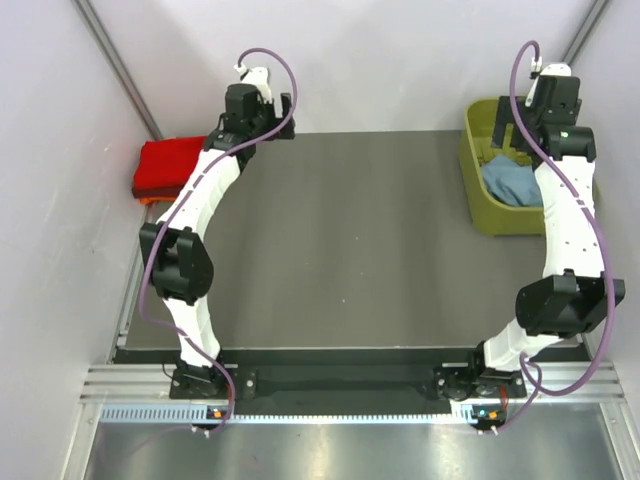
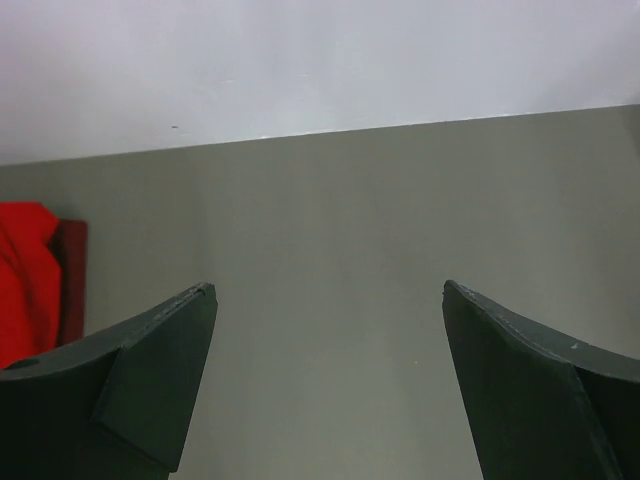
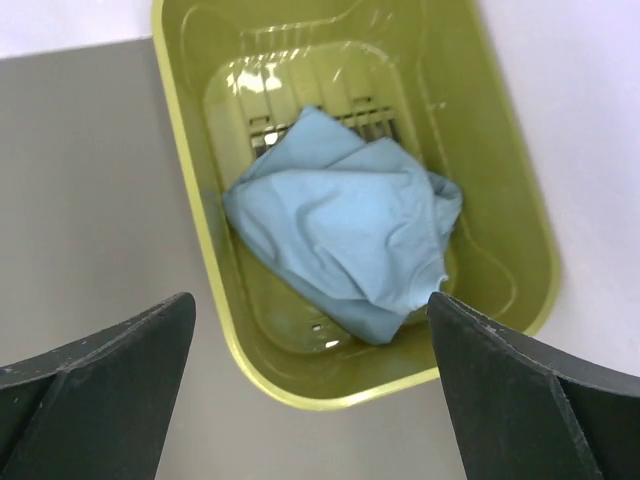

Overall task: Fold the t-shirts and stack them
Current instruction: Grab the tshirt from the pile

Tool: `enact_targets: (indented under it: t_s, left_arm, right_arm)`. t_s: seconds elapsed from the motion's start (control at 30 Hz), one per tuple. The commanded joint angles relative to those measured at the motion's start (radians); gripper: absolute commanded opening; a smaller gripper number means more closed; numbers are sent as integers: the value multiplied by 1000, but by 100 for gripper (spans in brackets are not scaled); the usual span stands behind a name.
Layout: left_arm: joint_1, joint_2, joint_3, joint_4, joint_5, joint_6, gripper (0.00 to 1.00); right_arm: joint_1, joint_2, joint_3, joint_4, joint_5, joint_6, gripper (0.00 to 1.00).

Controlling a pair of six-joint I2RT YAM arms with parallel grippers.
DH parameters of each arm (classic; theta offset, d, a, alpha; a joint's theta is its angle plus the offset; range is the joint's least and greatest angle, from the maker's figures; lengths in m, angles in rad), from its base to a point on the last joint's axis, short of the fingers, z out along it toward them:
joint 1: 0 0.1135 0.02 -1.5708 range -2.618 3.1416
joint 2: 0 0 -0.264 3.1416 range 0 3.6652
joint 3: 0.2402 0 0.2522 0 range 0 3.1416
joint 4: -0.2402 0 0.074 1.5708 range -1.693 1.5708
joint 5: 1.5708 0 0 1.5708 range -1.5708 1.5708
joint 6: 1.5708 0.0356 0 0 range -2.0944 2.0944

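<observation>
Directly beneath your right pincer [image 3: 310,330], spread wide and empty, one crumpled grey-blue t-shirt [image 3: 345,235] lies in the single olive basket [image 3: 190,150], likely your next pick, while left of your equally spread left pincer [image 2: 328,290] sits one folded stack [image 2: 25,270], two reds showing, parked aside presumably to leave tabletop [image 2: 330,200] folding room.

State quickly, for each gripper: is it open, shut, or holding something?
Left gripper: open, holding nothing.
Right gripper: open, holding nothing, above the blue t-shirt in the basket.
</observation>
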Motion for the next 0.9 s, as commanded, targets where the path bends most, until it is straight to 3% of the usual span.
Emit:
enact_targets:
  t_s: [0.0, 0.13, 0.17, 0.27, 0.37, 0.5, 0.67, 0.87]
  left_arm:
    - [-14, -23, -4, 19, -24, -74, 99]
    - [-70, 27, 27, -25, -137, 170, 99]
    - [-76, 52, 60, -56, -188, 200, 99]
    - [-74, 136, 235, -223, -226, 166, 99]
    - [-76, 140, 283, -251, -207, 162, 99]
    - [-76, 152, 292, -281, -147, 167, 99]
    - [-82, 175, 292, -284, -141, 147, 94]
    - [-97, 181, 294, -257, -164, 178, 94]
  right_arm:
    - [6, -32, 27, -17, 50, -24, 100]
    - [0, -56, -29, 158, 18, -116, 100]
    - [-2, -82, -99, 274, -7, -128, 100]
    - [-5, -57, -139, 417, 5, -124, 100]
    - [-61, 59, 6, 313, -5, -15, 100]
    - [-193, 144, 25, 253, -186, 108, 98]
    - [-307, 284, -4, 189, -305, 111, 97]
    - [-329, 442, 16, 131, -357, 45, 96]
